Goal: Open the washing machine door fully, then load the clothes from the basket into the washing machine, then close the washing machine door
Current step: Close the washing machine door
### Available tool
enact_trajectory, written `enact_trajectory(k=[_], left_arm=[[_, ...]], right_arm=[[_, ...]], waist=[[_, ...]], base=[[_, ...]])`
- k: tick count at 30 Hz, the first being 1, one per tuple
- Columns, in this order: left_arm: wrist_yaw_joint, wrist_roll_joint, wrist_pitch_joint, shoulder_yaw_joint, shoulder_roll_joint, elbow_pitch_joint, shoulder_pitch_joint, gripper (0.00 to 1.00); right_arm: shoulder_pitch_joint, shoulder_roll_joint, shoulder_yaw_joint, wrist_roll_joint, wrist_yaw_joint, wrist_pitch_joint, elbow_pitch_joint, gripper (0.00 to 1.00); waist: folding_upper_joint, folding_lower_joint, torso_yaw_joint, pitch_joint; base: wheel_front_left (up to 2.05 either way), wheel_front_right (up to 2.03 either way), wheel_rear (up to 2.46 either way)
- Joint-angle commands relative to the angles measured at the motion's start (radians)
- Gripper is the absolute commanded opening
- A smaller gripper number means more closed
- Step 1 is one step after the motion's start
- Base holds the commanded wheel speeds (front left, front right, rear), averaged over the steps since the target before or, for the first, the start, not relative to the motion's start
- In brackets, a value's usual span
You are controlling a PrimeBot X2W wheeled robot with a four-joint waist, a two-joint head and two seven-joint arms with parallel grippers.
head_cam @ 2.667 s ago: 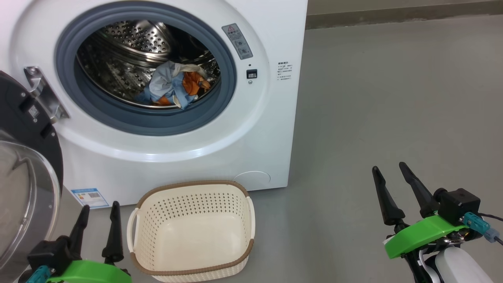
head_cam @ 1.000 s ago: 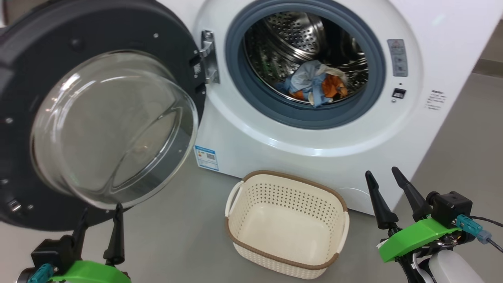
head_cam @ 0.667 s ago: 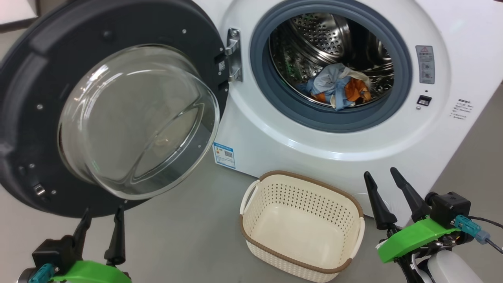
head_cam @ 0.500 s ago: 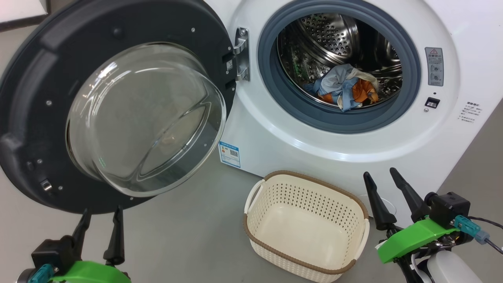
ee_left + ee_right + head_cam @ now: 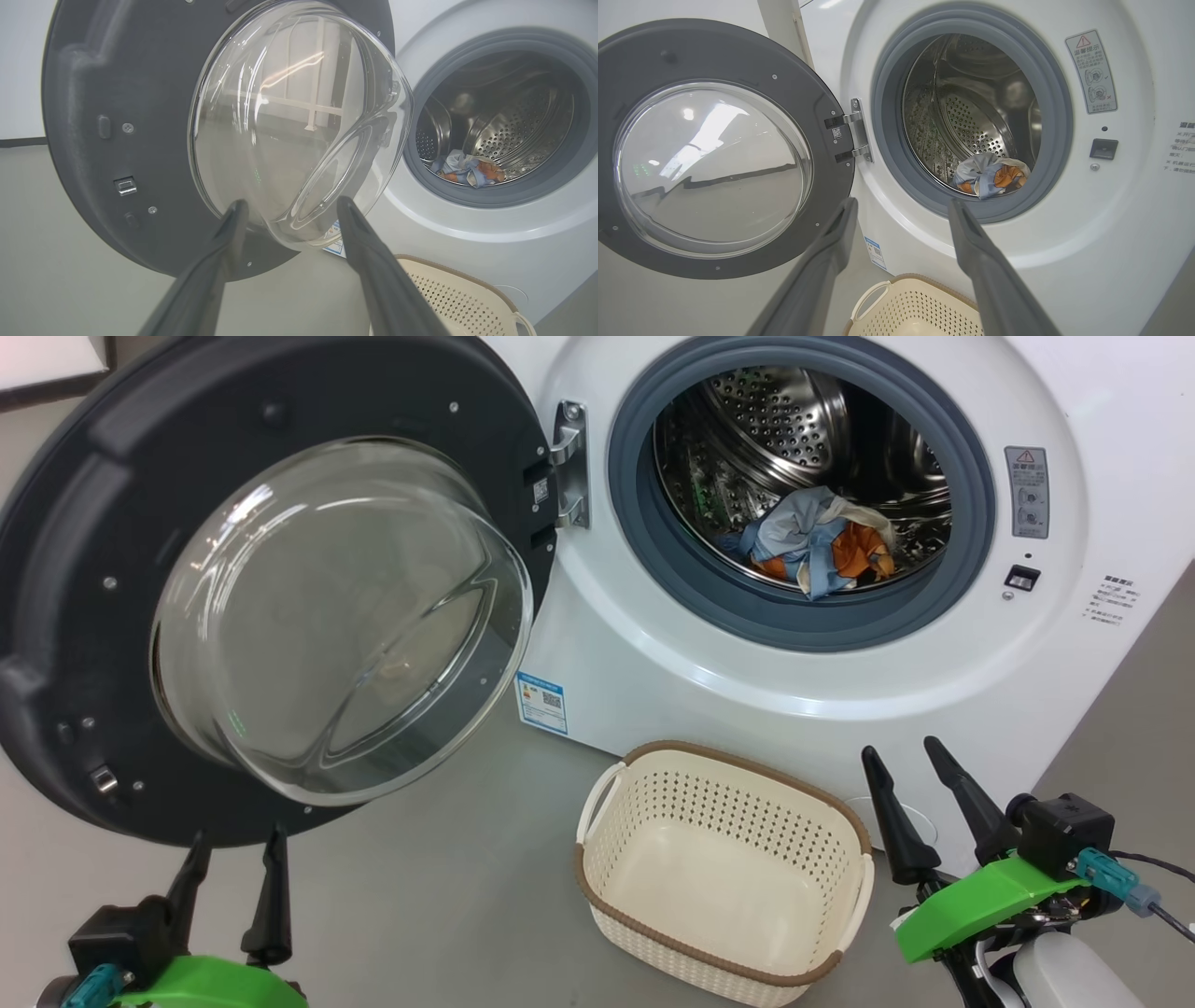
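Head: we find the clothes (image 5: 814, 553) inside the washing machine (image 5: 653, 653), basket (image 5: 728, 798) empty before it | Left wrist: left gripper (image 5: 292, 201) spread, unladen, facing its door (image 5: 79, 116) (swung clear for loading) | Right wrist: right gripper (image 5: 903, 201) spread, unladen.

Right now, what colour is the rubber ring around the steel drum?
Rubber ring: grey-blue, clearest in right wrist view.
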State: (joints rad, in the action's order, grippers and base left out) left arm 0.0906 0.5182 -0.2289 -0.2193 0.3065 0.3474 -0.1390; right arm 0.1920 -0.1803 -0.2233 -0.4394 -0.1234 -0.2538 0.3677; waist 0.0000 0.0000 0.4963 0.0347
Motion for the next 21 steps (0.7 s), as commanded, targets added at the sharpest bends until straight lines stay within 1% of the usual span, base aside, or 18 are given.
enact_trajectory(k=[1, 12, 13, 14, 15, 16, 17, 21], left_arm=[[0.009, 0.008, -0.010, 0.041, 0.035, -0.032, -0.025, 1.00], [0.017, 0.019, -0.015, 0.062, 0.052, -0.044, -0.030, 1.00], [0.018, 0.020, -0.015, 0.064, 0.054, -0.047, -0.030, 0.90], [0.019, 0.021, -0.015, 0.067, 0.057, -0.051, -0.031, 0.51], [0.020, 0.022, -0.015, 0.070, 0.061, -0.055, -0.032, 0.32], [0.020, 0.022, -0.016, 0.073, 0.066, -0.060, -0.033, 0.04], [0.021, 0.022, -0.016, 0.077, 0.071, -0.066, -0.035, 0.00], [0.023, 0.036, -0.019, 0.110, 0.093, -0.114, -0.052, 0.00]], right_arm=[[0.010, -0.006, -0.015, -0.008, -0.007, -0.008, -0.022, 1.00], [0.007, -0.009, -0.013, -0.008, -0.007, -0.008, -0.023, 1.00], [0.007, -0.009, -0.013, -0.008, -0.007, -0.008, -0.024, 1.00], [0.007, -0.009, -0.013, -0.008, -0.007, -0.008, -0.024, 1.00], [0.007, -0.010, -0.012, -0.008, -0.007, -0.008, -0.024, 1.00], [0.007, -0.010, -0.012, -0.008, -0.007, -0.008, -0.024, 1.00], [0.006, -0.010, -0.011, -0.008, -0.007, -0.008, -0.024, 1.00], [0.003, -0.009, -0.007, -0.007, -0.007, -0.008, -0.025, 1.00]], waist=[[0.0000, 0.0000, -0.006, 0.000], [0.0000, 0.0000, -0.031, 0.000], [0.0000, 0.0000, -0.033, 0.001], [0.0000, 0.0000, -0.035, 0.001], [0.0000, 0.0000, -0.037, 0.001], [0.0000, 0.0000, -0.039, 0.001], [0.0000, 0.0000, -0.040, 0.001], [0.0000, 0.0000, -0.043, 0.002]], base=[[0.00, 0.00, 0.00], [0.00, 0.00, 0.00], [0.00, 0.00, 0.00], [0.00, 0.00, 0.00], [0.00, 0.00, 0.00], [0.00, 0.00, 0.00], [0.00, 0.00, 0.00], [0.00, 0.00, 0.00]])
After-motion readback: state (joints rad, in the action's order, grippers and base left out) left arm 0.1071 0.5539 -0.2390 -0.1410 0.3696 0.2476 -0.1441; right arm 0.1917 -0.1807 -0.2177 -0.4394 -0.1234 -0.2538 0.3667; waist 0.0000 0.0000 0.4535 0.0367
